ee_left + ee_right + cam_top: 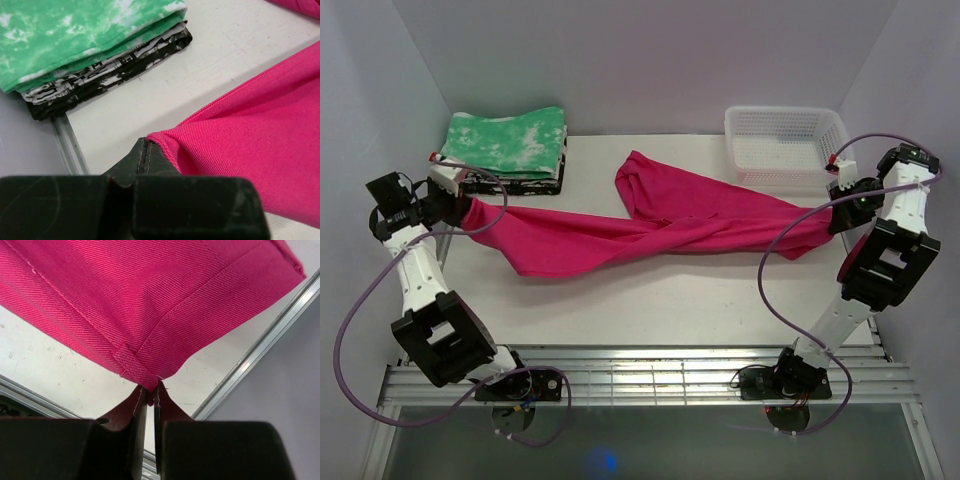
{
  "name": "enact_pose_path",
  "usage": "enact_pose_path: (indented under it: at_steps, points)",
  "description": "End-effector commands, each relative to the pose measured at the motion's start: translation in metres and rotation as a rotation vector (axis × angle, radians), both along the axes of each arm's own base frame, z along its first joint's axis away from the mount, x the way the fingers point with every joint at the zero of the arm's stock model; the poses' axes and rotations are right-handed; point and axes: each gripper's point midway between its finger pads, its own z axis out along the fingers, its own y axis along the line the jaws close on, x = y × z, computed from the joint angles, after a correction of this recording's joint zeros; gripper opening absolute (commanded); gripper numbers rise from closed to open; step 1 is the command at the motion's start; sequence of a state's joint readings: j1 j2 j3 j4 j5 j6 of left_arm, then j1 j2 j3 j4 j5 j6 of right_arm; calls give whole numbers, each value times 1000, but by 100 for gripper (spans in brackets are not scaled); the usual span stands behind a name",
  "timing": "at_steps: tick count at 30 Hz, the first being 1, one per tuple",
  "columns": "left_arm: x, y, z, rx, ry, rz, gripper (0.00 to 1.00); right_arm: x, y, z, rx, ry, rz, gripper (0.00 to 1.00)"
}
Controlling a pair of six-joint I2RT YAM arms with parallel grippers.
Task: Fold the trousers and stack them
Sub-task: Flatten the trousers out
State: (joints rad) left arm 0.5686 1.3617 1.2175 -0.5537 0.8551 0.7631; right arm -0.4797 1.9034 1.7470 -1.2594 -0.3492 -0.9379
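Plainly, the left gripper [145, 152] is pinched fully together on a hemmed corner of the magenta trousers [260, 150], with the fabric edge caught between its dark fingertips. From that pinch the cloth fans away to the right, raised a little above the white table [200, 65]. Just beyond the gripper, at the table's far left corner, sits a folded green-and-white mottled cloth [75, 35] on top of a folded black-and-white patterned cloth [100, 80]. This pile is apart from the trousers.

On the other side, the right gripper [150, 390] has its jaws drawn almost together, with only a thin slit between them. They are clamped on a stitched corner where two seams meet. It may be the waistband end, though the wrist view is too close to be sure. Below that held corner the table shows, and an aluminium rail [260, 355] runs along its edge.

Seen from above, the trousers stretch in a long band across the middle of the table from one gripper to the other, and the band looks twisted near its centre. A second leg doubles back toward the far middle of the table and lies flat with its opening facing left. A white plastic basket [785, 112] stands at the far right corner, and the right end of the trousers passes just in front of it.
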Motion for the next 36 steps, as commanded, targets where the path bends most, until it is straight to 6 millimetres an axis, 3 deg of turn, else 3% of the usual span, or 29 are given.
enact_pose_path:
  at_steps: [1,4,6,10,13,14,17,18,20,22,25,29,30,32,36]
  points:
    - [1,1,24,58,-93,-67,0,9,3,28,-7,-73,51,8]
    - [-2,-1,0,31,-45,-79,0,10,17,13,1,-44,93,8]
    - [0,-2,-25,-8,34,-70,0,8,23,-8,20,6,86,8]
    - [5,14,-65,-144,234,77,0,27,29,-26,46,-4,26,8]
    - [0,19,-92,-213,385,142,29,50,25,-28,45,-43,-33,8]
    - [0,22,-98,-231,415,177,46,56,23,-31,47,-46,-49,8]
    - [-5,29,-100,-199,450,192,63,68,20,-24,51,-65,-69,8]
    - [-13,26,-95,-143,443,123,71,68,20,-23,49,-66,-69,8]
    - [-26,18,-88,-66,408,13,77,64,20,-21,33,-68,-52,8]
    - [-44,19,-83,84,332,-67,79,59,18,-18,10,-76,-36,8]
    - [-55,26,-81,180,284,-86,80,48,21,-23,8,-62,-24,8]
    - [-65,23,-70,158,270,-164,80,41,22,-22,2,-58,-19,8]
    - [-91,1,-76,106,342,-257,80,40,23,-22,4,-57,-17,8]
    - [-126,-15,-97,231,368,-463,78,40,23,-21,-1,-57,-5,8]
    - [-157,-26,-138,509,277,-645,77,42,21,-16,-10,-62,18,8]
